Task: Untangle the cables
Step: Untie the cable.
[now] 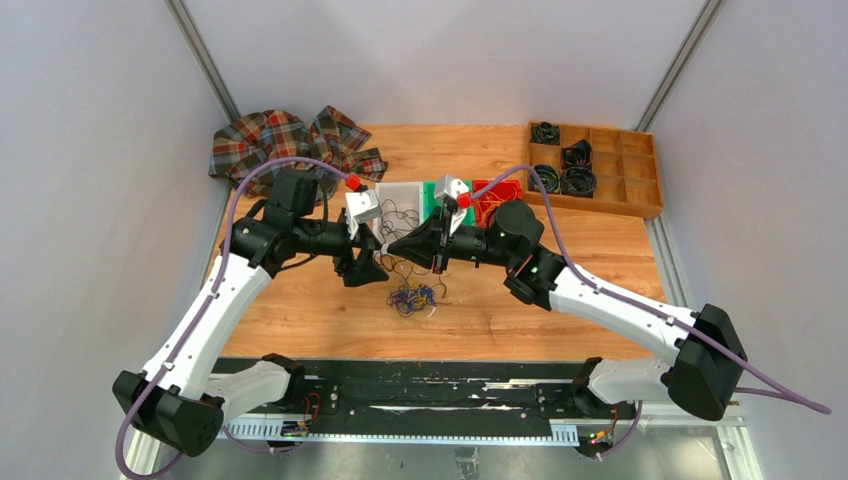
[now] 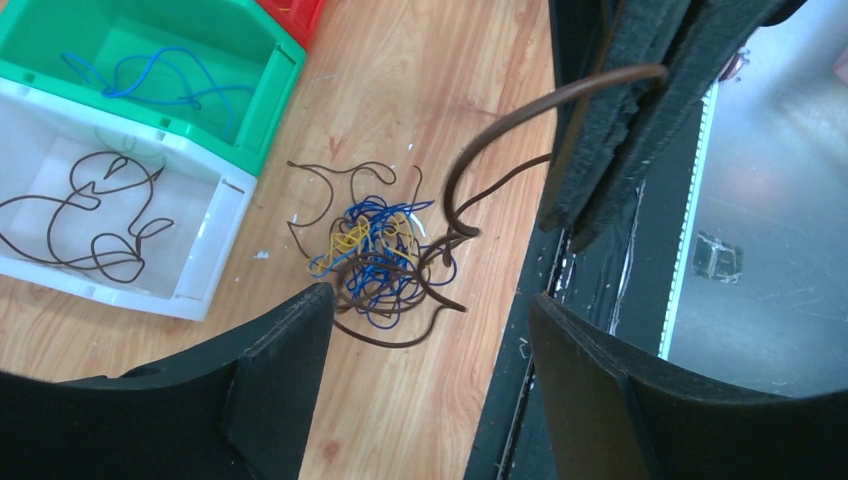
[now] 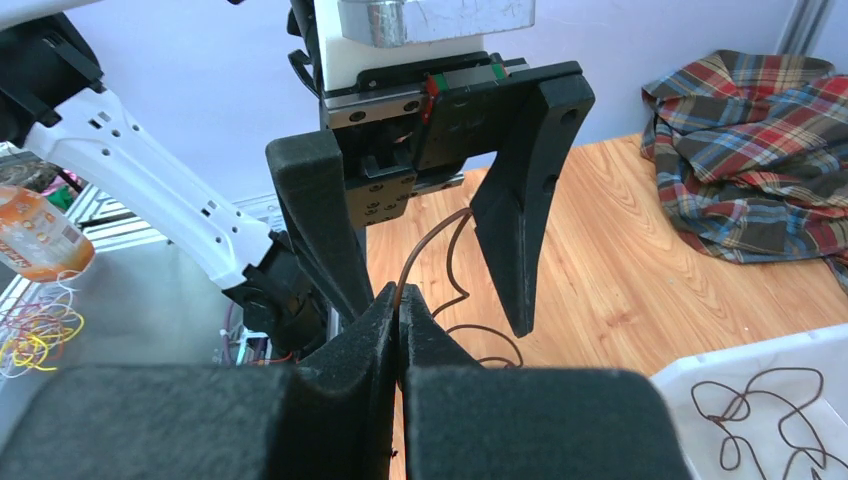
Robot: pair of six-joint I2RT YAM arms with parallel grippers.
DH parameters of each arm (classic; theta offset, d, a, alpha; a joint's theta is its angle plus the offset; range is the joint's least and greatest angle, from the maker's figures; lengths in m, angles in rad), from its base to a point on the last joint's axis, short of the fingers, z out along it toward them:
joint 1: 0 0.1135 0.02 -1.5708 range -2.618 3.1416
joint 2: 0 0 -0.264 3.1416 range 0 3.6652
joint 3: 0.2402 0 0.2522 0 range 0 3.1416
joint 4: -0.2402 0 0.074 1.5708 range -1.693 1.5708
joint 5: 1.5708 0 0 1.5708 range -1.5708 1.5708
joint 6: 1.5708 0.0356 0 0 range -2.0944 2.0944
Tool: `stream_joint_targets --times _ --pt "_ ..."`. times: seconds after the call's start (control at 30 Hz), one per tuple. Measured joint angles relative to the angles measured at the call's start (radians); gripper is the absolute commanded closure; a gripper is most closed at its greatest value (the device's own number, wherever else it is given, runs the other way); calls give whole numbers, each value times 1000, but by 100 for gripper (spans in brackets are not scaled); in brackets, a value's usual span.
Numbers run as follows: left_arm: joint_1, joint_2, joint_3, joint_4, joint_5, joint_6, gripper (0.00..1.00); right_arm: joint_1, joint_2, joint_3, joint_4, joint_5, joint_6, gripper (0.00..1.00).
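Here, wooden table, pale walls — right claw pinching brown cable, left claw released.

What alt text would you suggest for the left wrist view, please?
A brown wire rises from a tangle of brown, blue and yellow cables on the wooden table into the shut right gripper. The open left gripper frames the tangle; a white bin and a green bin sit to the left.

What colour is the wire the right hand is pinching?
Brown wire; clearest in the left wrist view.
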Motion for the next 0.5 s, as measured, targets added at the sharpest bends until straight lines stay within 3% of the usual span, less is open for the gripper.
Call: stream_joint_targets --times 0.3,0.43,0.5 --pt "-2 -9 0 1 65 -5 21 0 18 37 94 -50 136 99" --pt "-13 -10 0 14 85 -30 25 0 35 79 118 -63 178 99" --pt "-13 -11 0 27 91 -50 33 0 42 89 137 -68 201 99"
